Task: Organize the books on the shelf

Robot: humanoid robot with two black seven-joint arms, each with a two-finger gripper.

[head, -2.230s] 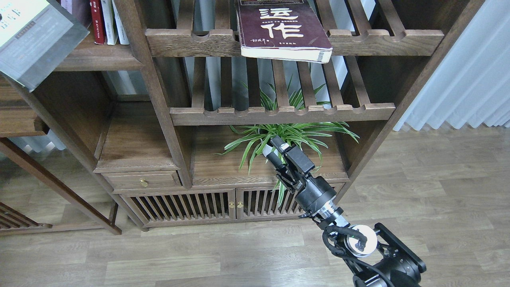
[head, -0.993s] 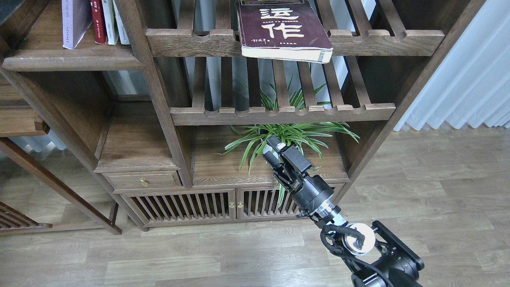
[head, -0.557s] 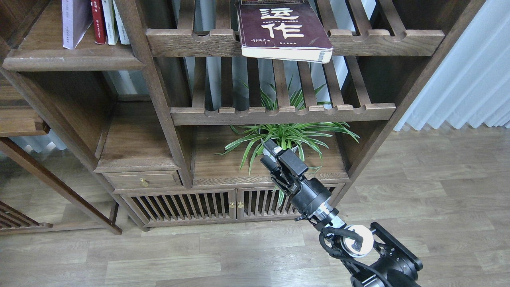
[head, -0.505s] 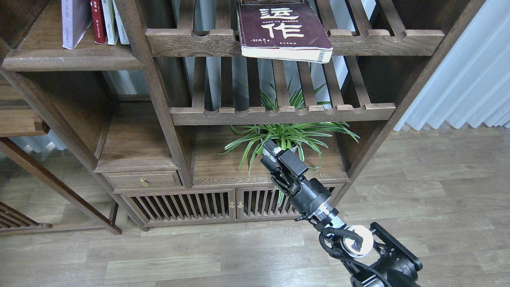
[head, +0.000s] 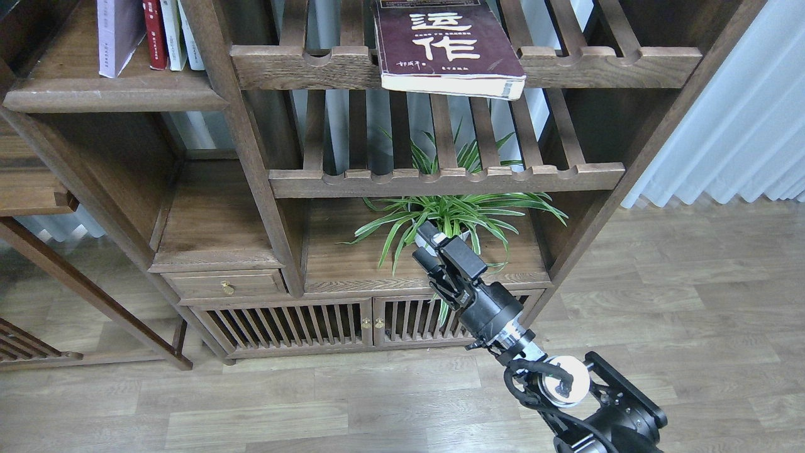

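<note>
Bookcase [head: 264, 207]: dark brown wood, filling the left and centre of the frame; slatted racks in the middle bay, slatted doors at the bottom.
Floor [head: 692, 302]: grey-brown planks, lower half and right of the frame.
Curtain [head: 742, 126]: pale, pleated, right edge.
Shelf [head: 113, 94]: solid plank with rounded front edge, upper left of the frame; carries upright books near that edge.
Upper rack [head: 597, 60]: slatted, scallop-notched front rail, top centre; carries the maroon book.
Lower rack [head: 440, 179]: same build, centre of the frame, bare.
Right arm [head: 566, 390]: black, rising from the lower right corner toward the centre.
Plant [head: 453, 217]: green striped leaves, on the ledge under the lower rack, just behind the gripper.
Maroon book [head: 443, 47]: thick, lying flat, large white characters up, front corner overhanging the rail; top centre, well above the right gripper, apart from it.
Upright books [head: 151, 31]: lavender-white one [head: 116, 34] leaning at the left, a red one [head: 151, 31] and pale ones beside it; upper left, well apart from the gripper.
Right gripper [head: 426, 242]: just below frame centre, pointing up and left, in front of the leaves; fingers slightly apart, nothing between them.
Drawer knob [head: 227, 289]: brass, lower left of centre.
Left gripper: out of frame.
</note>
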